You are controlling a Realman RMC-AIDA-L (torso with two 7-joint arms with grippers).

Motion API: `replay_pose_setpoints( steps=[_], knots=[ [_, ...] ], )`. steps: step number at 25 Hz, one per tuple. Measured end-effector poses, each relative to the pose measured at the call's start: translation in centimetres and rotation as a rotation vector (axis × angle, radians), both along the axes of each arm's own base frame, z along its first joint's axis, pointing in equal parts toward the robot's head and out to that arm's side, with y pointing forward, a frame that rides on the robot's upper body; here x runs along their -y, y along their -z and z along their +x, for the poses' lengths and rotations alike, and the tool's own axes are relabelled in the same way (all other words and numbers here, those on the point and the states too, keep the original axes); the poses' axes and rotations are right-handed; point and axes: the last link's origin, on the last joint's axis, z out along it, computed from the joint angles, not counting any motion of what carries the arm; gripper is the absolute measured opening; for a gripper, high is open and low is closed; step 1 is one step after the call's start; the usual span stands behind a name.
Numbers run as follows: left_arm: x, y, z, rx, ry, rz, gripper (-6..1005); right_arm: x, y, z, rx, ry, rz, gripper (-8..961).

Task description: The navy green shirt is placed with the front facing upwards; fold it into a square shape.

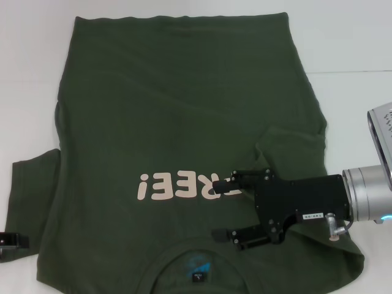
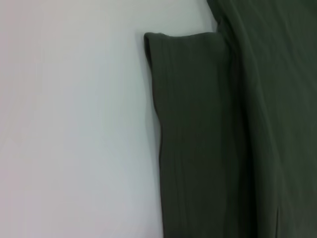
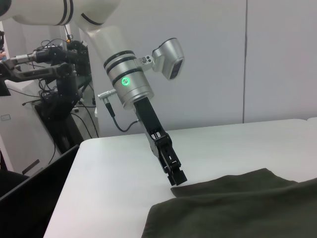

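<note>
The dark green shirt [image 1: 184,104] lies flat on the white table [image 1: 30,79], front up, with its pale "FREE!" lettering [image 1: 184,184] facing me and its collar and blue neck label [image 1: 199,269] nearest me. My right gripper [image 1: 225,207] is open well above the chest, at the right end of the lettering, with nothing between its fingers. Beside it a flap of fabric [image 1: 288,153] lies folded in over the body. My left gripper [image 3: 177,176] is low at the outer edge of the left sleeve [image 2: 193,124], which lies spread flat; only its tip [image 1: 11,240] shows in the head view.
The shirt's hem [image 1: 177,18] reaches toward the table's far edge. Bare table [image 2: 74,124] lies left of the sleeve. Past the table on that side stand a dark bin [image 3: 34,193] and other robot equipment [image 3: 54,79].
</note>
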Motion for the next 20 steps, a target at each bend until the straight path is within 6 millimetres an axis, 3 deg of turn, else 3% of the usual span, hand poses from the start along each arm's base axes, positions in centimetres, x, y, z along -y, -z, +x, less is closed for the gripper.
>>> replay_pose_setpoints(
  steps=[20],
  knots=[
    [-0.11,-0.07,-0.16,-0.018,-0.005,-0.002,755,-0.35,0.08,-0.19,0.008,-0.004,0.010,884]
  ],
)
